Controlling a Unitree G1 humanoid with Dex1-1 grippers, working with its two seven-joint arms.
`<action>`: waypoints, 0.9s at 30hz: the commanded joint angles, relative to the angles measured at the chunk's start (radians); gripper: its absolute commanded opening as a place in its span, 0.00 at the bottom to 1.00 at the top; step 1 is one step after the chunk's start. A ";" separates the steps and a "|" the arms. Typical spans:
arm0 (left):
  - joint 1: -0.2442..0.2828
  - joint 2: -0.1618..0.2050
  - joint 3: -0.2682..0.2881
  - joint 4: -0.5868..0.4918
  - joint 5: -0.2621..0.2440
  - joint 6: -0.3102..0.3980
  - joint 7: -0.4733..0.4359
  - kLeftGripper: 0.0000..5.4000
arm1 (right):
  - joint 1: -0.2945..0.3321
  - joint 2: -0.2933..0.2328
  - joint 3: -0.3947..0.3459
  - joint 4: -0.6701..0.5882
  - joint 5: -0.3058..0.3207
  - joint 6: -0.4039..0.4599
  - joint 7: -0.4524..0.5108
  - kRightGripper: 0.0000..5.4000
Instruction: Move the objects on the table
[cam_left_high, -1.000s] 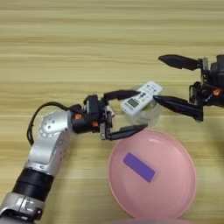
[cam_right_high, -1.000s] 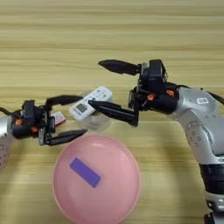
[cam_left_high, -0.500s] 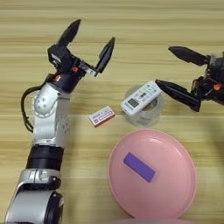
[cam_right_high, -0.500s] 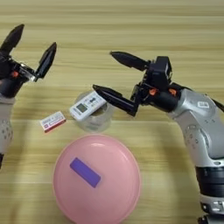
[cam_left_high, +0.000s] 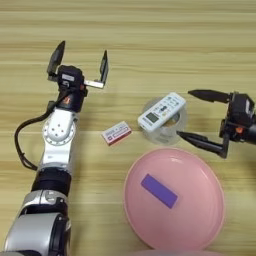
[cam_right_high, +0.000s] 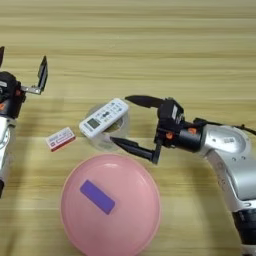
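Left pincer (cam_left_high: 79, 62): hovering in the upper left over the bench (cam_left_high: 150, 30), fingers spread wide, gripping nothing.
Small red-and-white box (cam_left_high: 116, 133): lying flat left of centre.
White remote (cam_left_high: 161, 111): resting tilted across a clear round container (cam_left_high: 175, 131) at centre.
Purple block (cam_left_high: 159, 190): lying inside the pink plate (cam_left_high: 200, 220), lower centre.
Right pincer (cam_right_high: 131, 122): reaching in from the right, fingers gaping beside the remote, apparently not touching it.

Purple block (cam_left_high: 159, 190) lies on pink plate (cam_left_high: 200, 172), remote (cam_left_high: 161, 111) beyond
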 joint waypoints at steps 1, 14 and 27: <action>-0.013 0.007 0.003 0.057 -0.019 -0.017 0.019 1.00 | -0.006 -0.037 0.051 0.077 -0.129 -0.078 -0.009 1.00; -0.038 0.017 -0.009 0.135 -0.036 -0.053 0.024 1.00 | -0.024 -0.040 0.140 0.246 -0.398 -0.223 -0.147 1.00; -0.040 0.022 -0.016 0.150 -0.046 -0.063 0.018 1.00 | -0.021 -0.023 0.177 0.248 -0.471 -0.193 -0.237 1.00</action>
